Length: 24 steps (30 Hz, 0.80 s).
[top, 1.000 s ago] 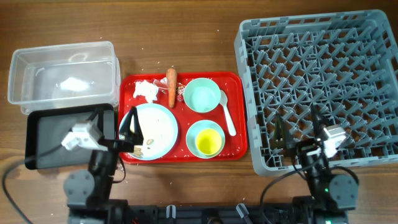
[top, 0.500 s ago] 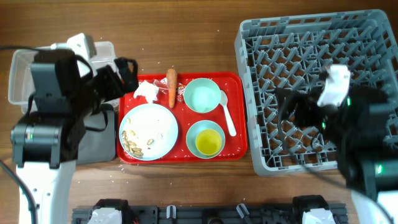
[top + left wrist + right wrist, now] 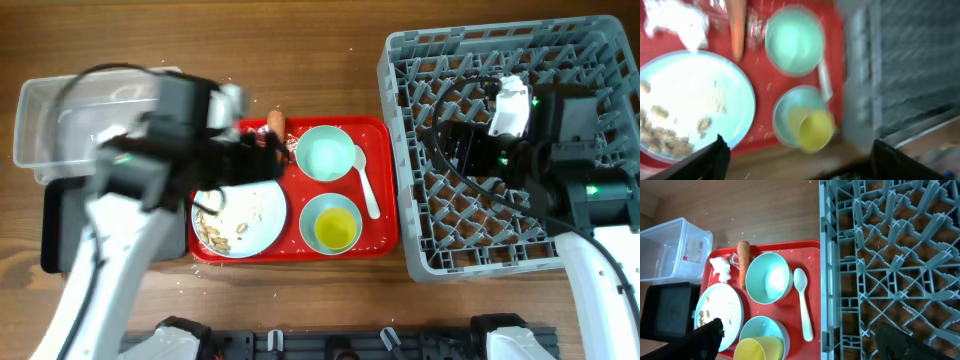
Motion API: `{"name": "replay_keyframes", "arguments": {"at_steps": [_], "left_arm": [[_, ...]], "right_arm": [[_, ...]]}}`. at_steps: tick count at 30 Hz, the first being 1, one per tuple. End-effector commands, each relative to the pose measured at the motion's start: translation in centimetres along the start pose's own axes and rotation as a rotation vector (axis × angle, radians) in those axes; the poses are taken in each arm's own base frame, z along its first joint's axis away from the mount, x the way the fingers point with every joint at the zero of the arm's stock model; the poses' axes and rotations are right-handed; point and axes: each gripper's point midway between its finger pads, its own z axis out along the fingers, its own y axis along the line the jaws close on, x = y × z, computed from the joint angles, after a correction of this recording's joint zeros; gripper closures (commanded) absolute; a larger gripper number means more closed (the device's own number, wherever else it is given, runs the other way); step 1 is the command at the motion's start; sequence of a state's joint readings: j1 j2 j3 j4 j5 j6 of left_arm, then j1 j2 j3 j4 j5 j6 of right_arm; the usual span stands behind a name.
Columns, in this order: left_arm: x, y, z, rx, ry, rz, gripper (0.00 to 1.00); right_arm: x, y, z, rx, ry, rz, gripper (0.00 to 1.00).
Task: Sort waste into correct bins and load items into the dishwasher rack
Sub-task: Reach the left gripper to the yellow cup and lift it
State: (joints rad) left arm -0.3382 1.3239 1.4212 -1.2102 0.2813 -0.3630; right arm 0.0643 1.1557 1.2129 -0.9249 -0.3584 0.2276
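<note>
Over the flat red tray [image 3: 385, 240], left hand [image 3: 799, 152] spread empty; best pinch the crumpled white tissue [image 3: 675, 22] at the tray's 11 o'clock, clear of the orange carrot [image 3: 737, 27].

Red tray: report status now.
Left tool open, above tray. Right tool open, above rack. Carrot, tissue, scraps unsorted on tray. No obstruction seen.

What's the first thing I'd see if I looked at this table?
The huge grey rack on the right, full of pegs. Then the bright red tray in the middle, with a yellow cup sitting in a bowl and an orange carrot at its far edge.
</note>
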Motion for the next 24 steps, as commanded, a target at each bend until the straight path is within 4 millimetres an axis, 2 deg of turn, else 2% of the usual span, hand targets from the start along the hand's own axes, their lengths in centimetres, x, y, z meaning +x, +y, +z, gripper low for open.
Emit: {"name": "replay_keyframes", "arguments": {"at_steps": [1,4,7,8,10,13,15,17,19,20,22,24], "left_arm": [[2.0,0.5,3.8,-0.224,0.086,0.076,0.14],[4.3,-0.5,7.1,-0.259,0.177,0.125,0.18],[7.2,-0.8,10.9,-0.302,0.275,0.171,0.32],[7.9,-0.8,12.0,-0.314,0.3,0.186,0.34],[8.7,-0.7,13.3,-0.326,0.324,0.204,0.35],[9.1,-0.2,15.1,-0.346,0.341,0.211,0.43],[9.3,0.2,15.9,-0.352,0.347,0.209,0.5],[9.5,0.4,16.6,-0.357,0.354,0.209,0.63],[9.5,0.4,16.7,-0.357,0.354,0.209,0.89],[9.3,0.3,16.6,-0.353,0.349,0.209,0.96],[9.0,-0.1,16.1,-0.348,0.342,0.208,0.96],[8.0,-0.7,14.7,-0.338,0.324,0.2,0.96]], "right_arm": [[-0.9,-0.1,-0.2,0.016,-0.023,0.058,0.0],[-0.9,-0.6,-0.2,0.042,-0.025,0.092,0.0],[-0.8,-0.7,-0.2,0.048,-0.021,0.093,0.0],[-0.7,-0.7,-0.2,0.048,-0.019,0.093,0.0],[-0.7,-0.7,-0.2,0.049,-0.018,0.094,0.0],[-0.7,-0.7,-0.2,0.049,-0.016,0.094,0.0],[-0.7,-0.7,-0.2,0.05,-0.015,0.094,0.0],[-0.7,-0.7,-0.2,0.049,-0.016,0.094,0.0],[-0.7,-0.7,-0.2,0.049,-0.016,0.094,0.0],[-0.7,-0.7,-0.2,0.049,-0.016,0.094,0.0],[-0.7,-0.7,-0.2,0.049,-0.017,0.094,0.0],[-0.7,-0.7,-0.2,0.049,-0.016,0.094,0.0]]}}
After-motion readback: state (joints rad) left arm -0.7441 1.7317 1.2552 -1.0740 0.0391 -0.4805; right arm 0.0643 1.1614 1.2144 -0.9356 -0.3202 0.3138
